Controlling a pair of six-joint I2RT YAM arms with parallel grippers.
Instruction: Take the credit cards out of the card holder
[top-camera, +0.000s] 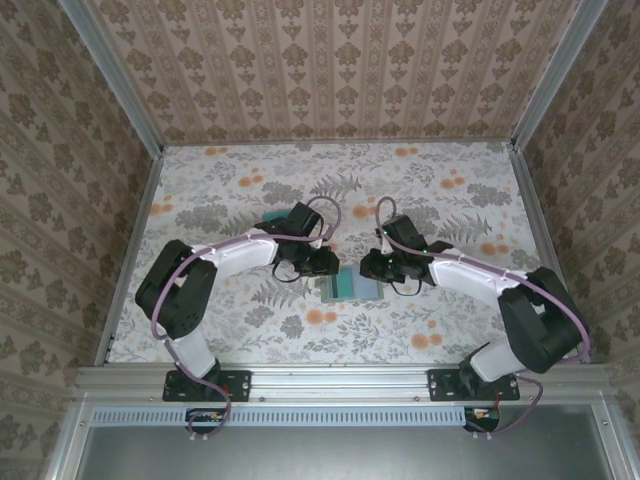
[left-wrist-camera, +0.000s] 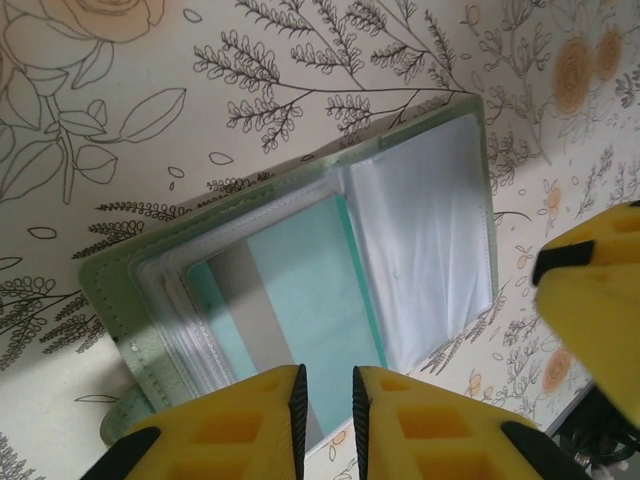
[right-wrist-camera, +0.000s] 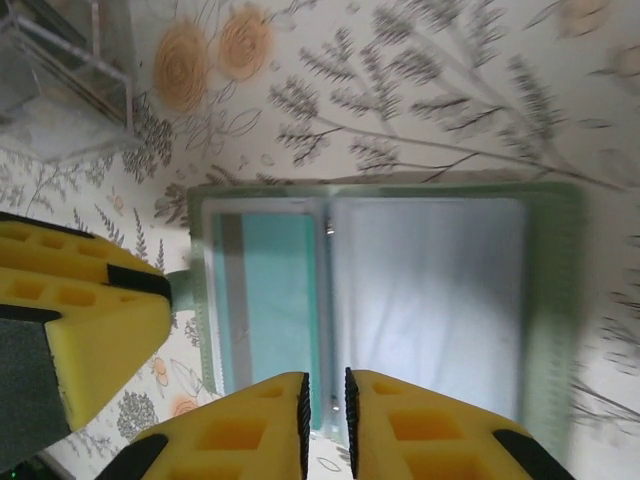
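Note:
The card holder (top-camera: 350, 288) lies open and flat on the floral table between both arms. Its green rim (left-wrist-camera: 110, 290) frames clear sleeves. A teal credit card (left-wrist-camera: 310, 290) with a grey band sits in the left sleeve, and shows again in the right wrist view (right-wrist-camera: 280, 290). The other page (right-wrist-camera: 430, 300) is pale blue-grey. My left gripper (left-wrist-camera: 327, 400) hangs over the card's far edge. Its pads stand a narrow gap apart with nothing between them. My right gripper (right-wrist-camera: 325, 400) is over the holder's spine, also barely apart and holding nothing.
The two grippers (top-camera: 322, 266) (top-camera: 383, 268) face each other closely across the holder. A yellow finger of the right gripper (left-wrist-camera: 590, 300) shows at the left wrist view's edge. Papered walls and metal rails (top-camera: 130, 230) bound the table on three sides.

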